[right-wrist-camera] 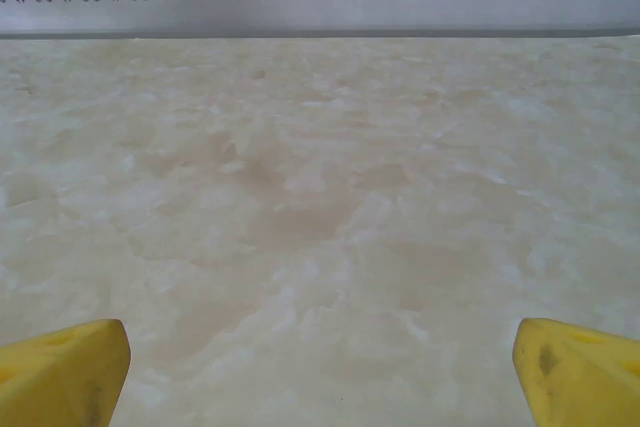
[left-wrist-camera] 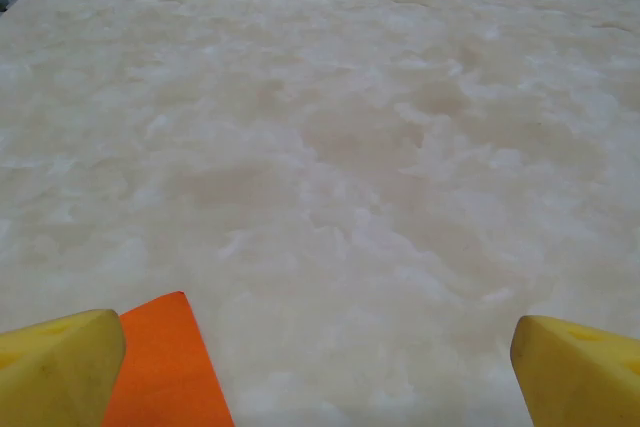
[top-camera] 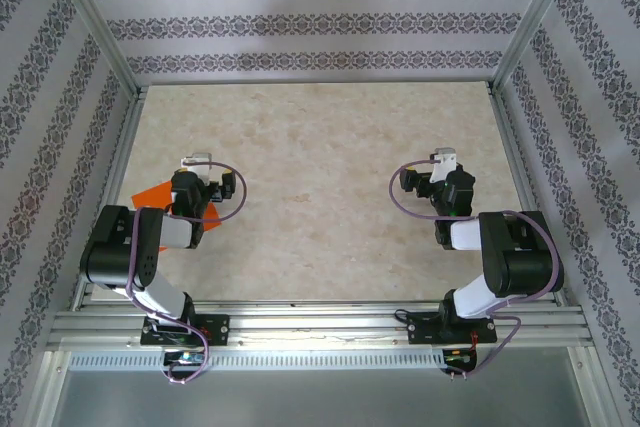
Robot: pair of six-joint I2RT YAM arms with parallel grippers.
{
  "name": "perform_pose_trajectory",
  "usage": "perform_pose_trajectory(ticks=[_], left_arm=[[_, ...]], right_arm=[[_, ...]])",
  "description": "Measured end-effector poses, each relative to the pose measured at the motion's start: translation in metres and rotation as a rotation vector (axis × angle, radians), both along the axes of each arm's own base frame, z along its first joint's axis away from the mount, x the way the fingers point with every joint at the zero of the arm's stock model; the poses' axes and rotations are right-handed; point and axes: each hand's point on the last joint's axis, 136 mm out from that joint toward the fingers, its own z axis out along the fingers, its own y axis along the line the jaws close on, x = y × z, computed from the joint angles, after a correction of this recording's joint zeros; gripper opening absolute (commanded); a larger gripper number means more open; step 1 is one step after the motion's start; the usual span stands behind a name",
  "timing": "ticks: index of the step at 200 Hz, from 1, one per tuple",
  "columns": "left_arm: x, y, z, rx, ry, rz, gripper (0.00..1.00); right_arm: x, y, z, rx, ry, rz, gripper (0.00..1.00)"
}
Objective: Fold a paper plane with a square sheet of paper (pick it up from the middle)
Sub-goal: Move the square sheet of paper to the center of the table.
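Near left of the table (top-camera: 330, 137): square sheet of paper (top-camera: 150, 194) lying flat, partly under the left arm, one corner showing just beside the left pincer (left-wrist-camera: 320, 387). Left pincer spread wide, pinching nothing; right pincer (right-wrist-camera: 320, 387) spread wide too, well apart over the table on the right. Risks catching the corner instead of the middle, so dragging or creasing the thin sheet; farther out, risks sliding it across the smooth table.
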Motion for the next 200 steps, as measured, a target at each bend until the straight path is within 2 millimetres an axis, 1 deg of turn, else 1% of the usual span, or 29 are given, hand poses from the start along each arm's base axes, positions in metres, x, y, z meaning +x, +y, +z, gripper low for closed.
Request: perform_pose_trajectory(ticks=[92, 151, 200], left_arm=[[0.0, -0.002, 0.0, -0.004, 0.0, -0.01, 0.99], [0.0, -0.002, 0.0, -0.004, 0.0, -0.01, 1.0], [-0.001, -0.002, 0.001, -0.003, -0.012, -0.011, 1.0]], right_arm=[[0.0, 0.0, 0.0, -0.002, 0.0, 0.0, 0.98], [0.001, -0.01, 0.0, -0.01, 0.0, -0.048, 0.98], [0.002, -0.012, 0.001, -0.014, -0.001, -0.059, 0.98]])
